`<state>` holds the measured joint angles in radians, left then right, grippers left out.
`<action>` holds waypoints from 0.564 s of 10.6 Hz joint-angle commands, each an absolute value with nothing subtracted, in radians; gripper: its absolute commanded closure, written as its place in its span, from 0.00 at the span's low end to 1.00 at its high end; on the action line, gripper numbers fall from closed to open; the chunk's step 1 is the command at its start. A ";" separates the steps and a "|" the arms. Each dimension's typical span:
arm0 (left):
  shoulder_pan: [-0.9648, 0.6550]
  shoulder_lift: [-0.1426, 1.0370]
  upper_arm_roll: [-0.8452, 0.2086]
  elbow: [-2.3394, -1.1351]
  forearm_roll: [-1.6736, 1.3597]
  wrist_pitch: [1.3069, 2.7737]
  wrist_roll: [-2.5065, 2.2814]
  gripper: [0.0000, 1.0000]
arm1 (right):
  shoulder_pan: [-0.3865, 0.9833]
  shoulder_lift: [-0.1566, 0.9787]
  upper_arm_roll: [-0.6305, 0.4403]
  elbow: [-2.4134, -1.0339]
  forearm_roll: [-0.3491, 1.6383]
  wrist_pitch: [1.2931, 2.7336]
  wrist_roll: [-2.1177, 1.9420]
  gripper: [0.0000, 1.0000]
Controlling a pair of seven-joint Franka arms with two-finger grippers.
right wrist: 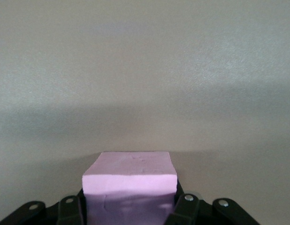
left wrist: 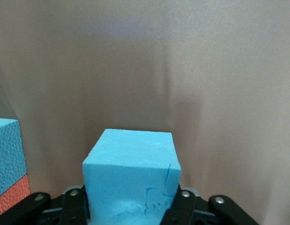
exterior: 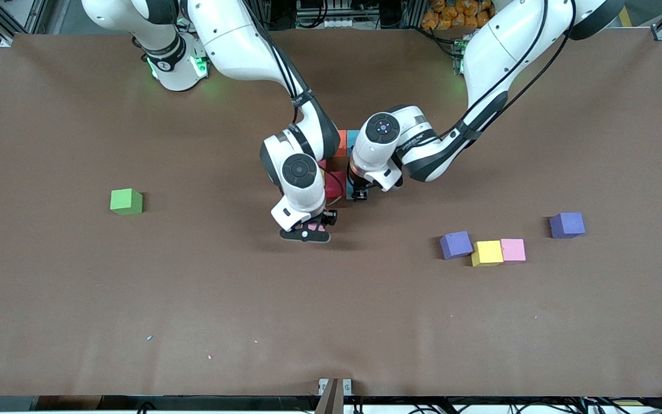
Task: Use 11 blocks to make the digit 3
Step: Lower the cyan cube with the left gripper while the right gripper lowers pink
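Claws first: the right gripper (exterior: pixel 307 232) is clamped on a pink block (right wrist: pixel 130 187) over bare table (exterior: pixel 331 322), nearer the front camera than the half-built figure (exterior: pixel 339 167). The left gripper (exterior: pixel 359 194) is clamped on a light blue block (left wrist: pixel 132 183), right at the figure's near edge, beside its dark red block (exterior: pixel 335 184). Toward the left arm's end lie a purple block (exterior: pixel 456 245), a yellow block (exterior: pixel 487 253) and a pink one (exterior: pixel 512 250), touching in a row, with another purple block (exterior: pixel 567 225) apart. A green cube (exterior: pixel 126 202) sits alone toward the right arm's end, with open table around it.
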<state>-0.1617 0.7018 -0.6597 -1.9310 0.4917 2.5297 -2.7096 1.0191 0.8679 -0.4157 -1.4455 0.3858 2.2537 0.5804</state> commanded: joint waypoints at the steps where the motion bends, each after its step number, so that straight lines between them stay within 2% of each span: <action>1: -0.169 0.712 -0.655 -1.917 0.532 2.539 -2.760 0.85 | 1.009 0.890 -0.414 -1.420 0.359 2.247 0.571 1.00; 2: -0.164 0.712 -0.655 -1.917 0.534 2.539 -2.758 0.81 | 1.008 0.890 -0.414 -1.420 0.360 2.247 0.563 1.00; 3: -0.161 0.712 -0.655 -1.917 0.534 2.539 -2.755 0.68 | 1.008 0.890 -0.414 -1.422 0.362 2.247 0.566 1.00; 4: -0.161 0.712 -0.655 -1.917 0.535 2.539 -2.741 0.25 | 1.008 0.890 -0.414 -1.422 0.365 2.247 0.569 1.00; 5: -0.167 0.712 -0.653 -1.914 0.534 2.539 -2.738 0.00 | 1.011 0.890 -0.414 -1.422 0.367 2.247 0.569 1.00; 6: -0.164 0.712 -0.653 -1.913 0.535 2.537 -2.737 0.00 | 1.011 0.890 -0.414 -1.422 0.368 2.247 0.566 1.00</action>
<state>-0.1602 0.7042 -0.6553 -1.9252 0.4935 2.5298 -2.7079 1.0187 0.8682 -0.4161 -1.4453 0.3815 2.2537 0.5685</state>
